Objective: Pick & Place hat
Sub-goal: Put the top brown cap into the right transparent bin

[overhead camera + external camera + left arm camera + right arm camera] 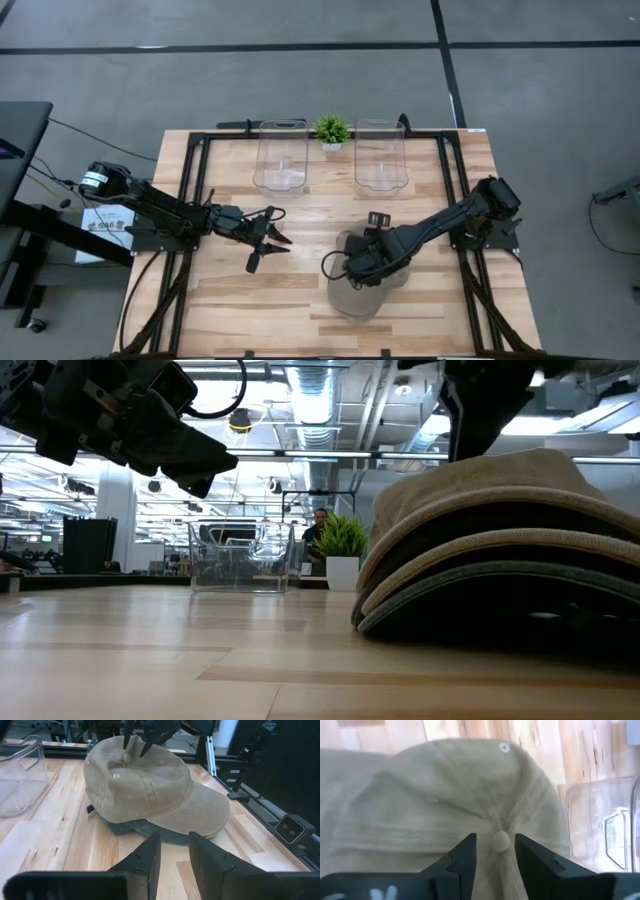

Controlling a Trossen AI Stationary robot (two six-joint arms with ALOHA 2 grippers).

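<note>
Hovering over the tan cap (150, 785), which tops a stack of hats on the table (300, 300), the right gripper (495, 851) holds its fingers apart, straddling the crown button (500, 839). I'd drop straight down and pinch only the top fabric. The left gripper (268, 240) waits nearby, fingers parted.

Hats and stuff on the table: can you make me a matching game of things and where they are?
Things:
1. tan hat
2. plant
3. right end effector
4. left end effector

Places:
A. between the two clear bins
B. on top of the hat stack
C. hovering left of the hats
D. over the hat's top button

Pairs: 1-B, 2-A, 3-D, 4-C
</note>
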